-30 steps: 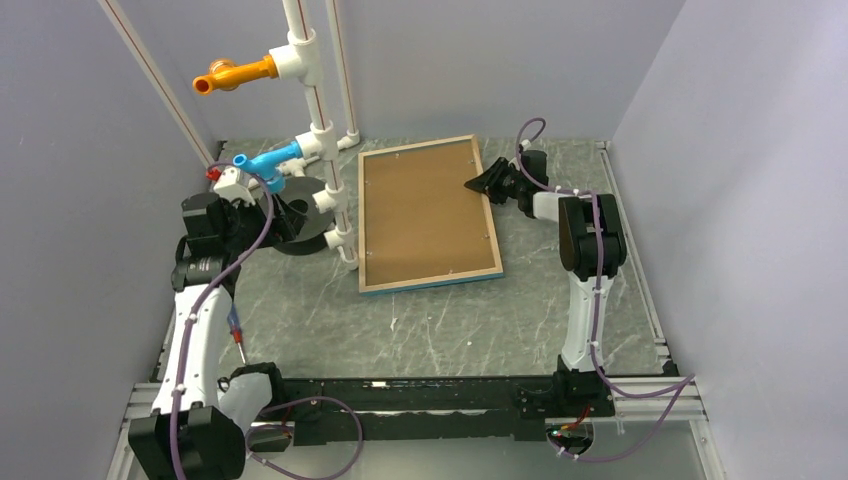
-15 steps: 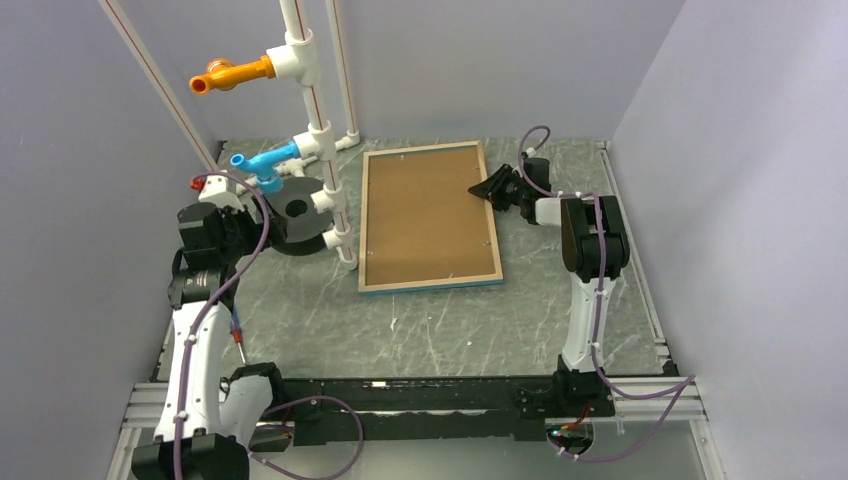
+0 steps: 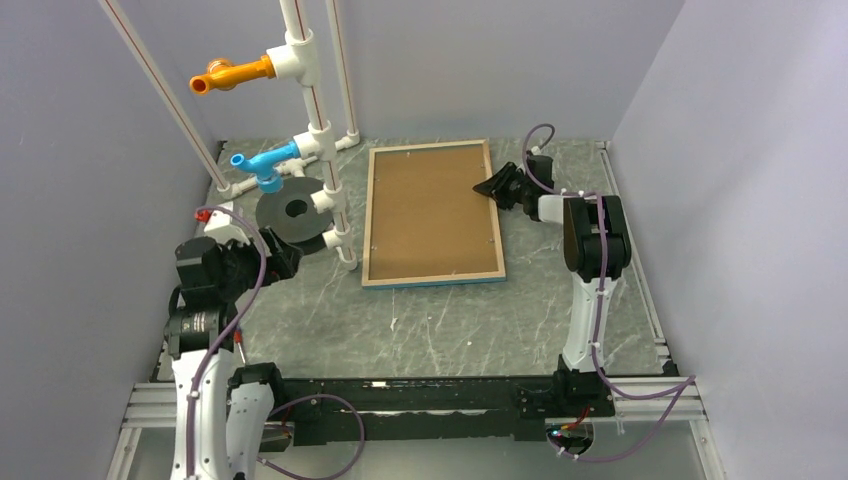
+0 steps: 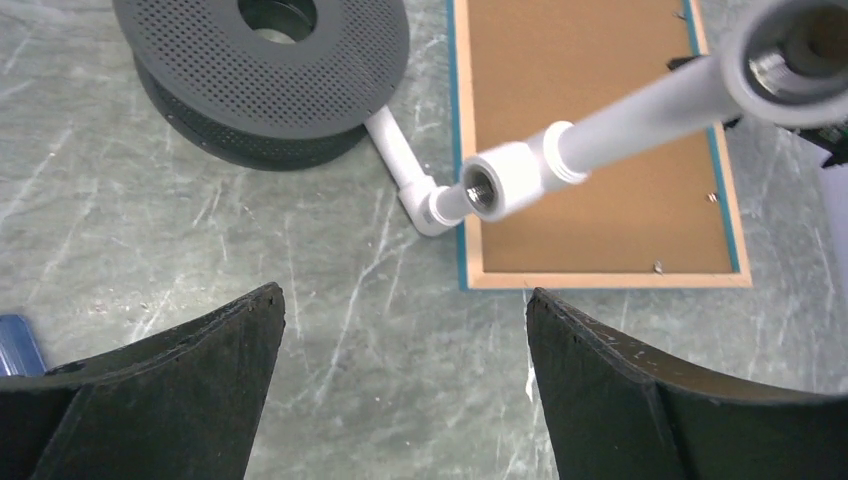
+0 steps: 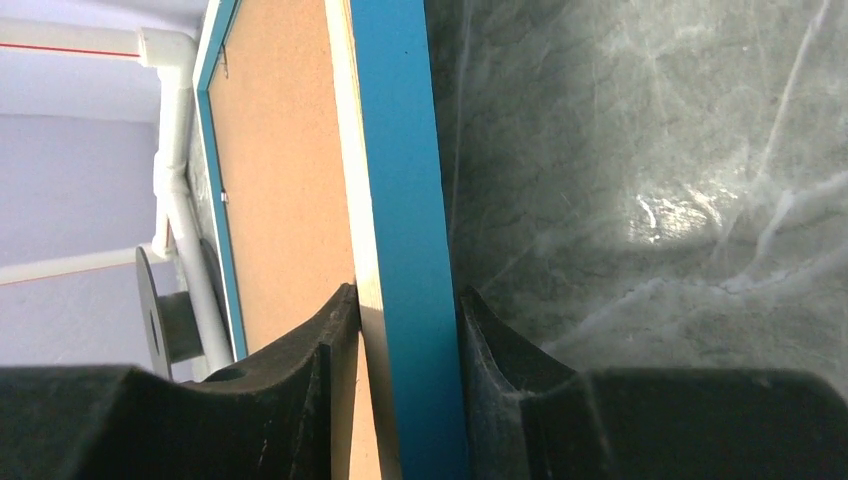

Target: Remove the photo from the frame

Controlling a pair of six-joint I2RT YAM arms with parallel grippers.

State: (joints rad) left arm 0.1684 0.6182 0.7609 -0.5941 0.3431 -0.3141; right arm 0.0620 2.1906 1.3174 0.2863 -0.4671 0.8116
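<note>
The frame (image 3: pixel 434 278) lies face down in the middle of the table, its turquoise border under a light wood rim. The brown backing board (image 3: pixel 430 210) fills its back, and the photo is hidden under it. My right gripper (image 3: pixel 490 187) is shut on the frame's right edge near the far corner. In the right wrist view the blue edge (image 5: pixel 400 200) sits pinched in the gripper (image 5: pixel 408 295), one finger on the board side. My left gripper (image 3: pixel 290 258) hangs open over bare table to the frame's left. In the left wrist view the gripper (image 4: pixel 403 295) holds nothing.
A white pipe stand (image 3: pixel 320 130) rises just left of the frame, carrying an orange fitting (image 3: pixel 232 73) and a blue fitting (image 3: pixel 265 163). A black perforated spool (image 3: pixel 293 210) lies at its foot. Walls close in on three sides.
My left arm has drawn back toward the near left, away from the spool. The frame has swung slightly square and shifted right in my right gripper's hold.
</note>
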